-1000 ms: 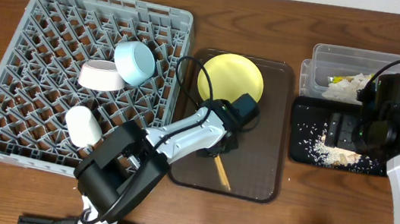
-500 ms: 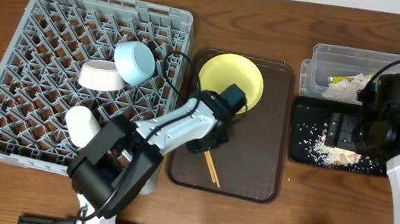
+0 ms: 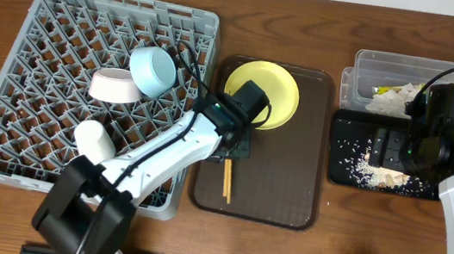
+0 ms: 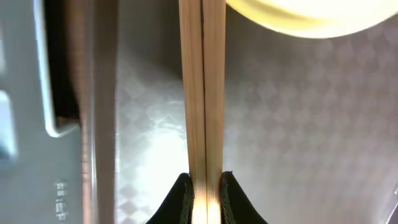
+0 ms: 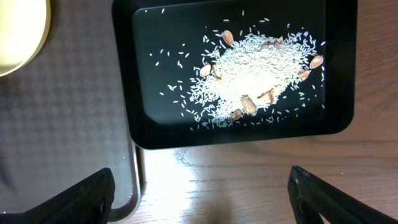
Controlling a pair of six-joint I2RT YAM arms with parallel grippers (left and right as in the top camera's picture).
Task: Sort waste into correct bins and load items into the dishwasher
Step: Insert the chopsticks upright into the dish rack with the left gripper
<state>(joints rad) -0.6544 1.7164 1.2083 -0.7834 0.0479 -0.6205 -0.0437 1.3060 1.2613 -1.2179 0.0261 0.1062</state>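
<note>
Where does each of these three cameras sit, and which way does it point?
Overhead: above the table, looking straight down on rack, brown tray, left arm, right arm.
Left wrist: on the left arm, looking down past the left gripper, shut on chopsticks.
Right wrist: on the right arm, looking down at rice in the black tray; open right gripper at the bottom.
Shared: the plate shows in all three.

2 wooden chopsticks [image 4: 214, 93], smooth; brown tray [image 4: 298, 137] glossy diamond-textured plastic; wood table [image 5: 249, 180] w/ sheen.
</note>
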